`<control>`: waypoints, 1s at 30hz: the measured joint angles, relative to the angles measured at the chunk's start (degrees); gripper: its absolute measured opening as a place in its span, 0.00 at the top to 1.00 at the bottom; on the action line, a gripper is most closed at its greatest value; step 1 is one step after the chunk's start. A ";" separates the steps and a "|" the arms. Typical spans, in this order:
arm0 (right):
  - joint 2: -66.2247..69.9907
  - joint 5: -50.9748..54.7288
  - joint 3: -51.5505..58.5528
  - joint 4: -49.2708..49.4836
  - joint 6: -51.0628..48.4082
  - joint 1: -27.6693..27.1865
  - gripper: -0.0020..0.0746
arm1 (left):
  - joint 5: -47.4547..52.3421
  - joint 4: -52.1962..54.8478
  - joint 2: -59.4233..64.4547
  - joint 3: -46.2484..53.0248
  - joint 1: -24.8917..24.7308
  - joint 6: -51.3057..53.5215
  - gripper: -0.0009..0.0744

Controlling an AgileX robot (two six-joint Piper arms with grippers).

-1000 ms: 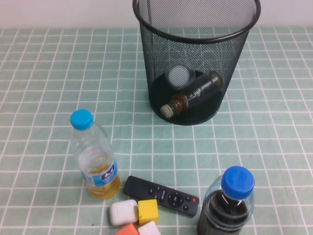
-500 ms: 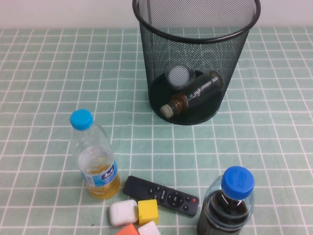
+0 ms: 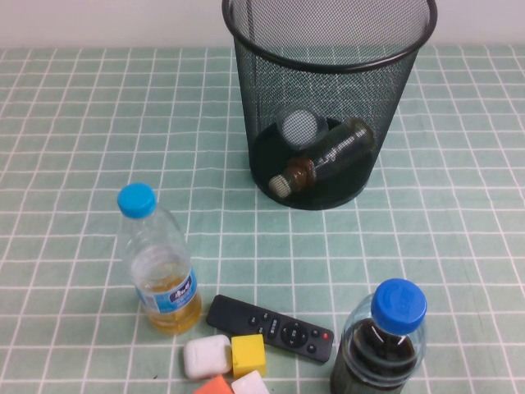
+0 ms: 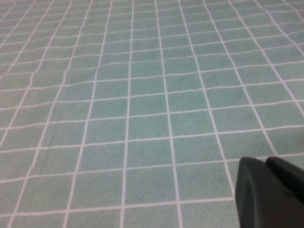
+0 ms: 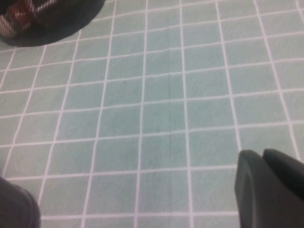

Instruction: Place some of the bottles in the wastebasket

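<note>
Two bottles in the wastebasket [image 3: 328, 57], both arms parked.

We list the squat bottle [image 3: 324, 156] lying tilted on the basket floor, the white-capped bottle [image 3: 300, 125] behind and touching it. Left gripper [image 4: 270, 192] and right gripper [image 5: 268, 187] sit low over bare tablecloth [image 3: 74, 115], fingers pressed together, holding nothing; neither shows in the high view. We judge the job finished; best practice now is keeping both arms clear of the basket.

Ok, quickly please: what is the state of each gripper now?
Left gripper: shut, holding nothing, above the checked tablecloth.
Right gripper: shut, holding nothing, near the wastebasket.
</note>
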 joint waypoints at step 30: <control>-14.12 -24.56 10.92 -11.70 0.48 -28.57 0.98 | 0.12 0.07 -0.09 0.00 0.00 0.00 0.99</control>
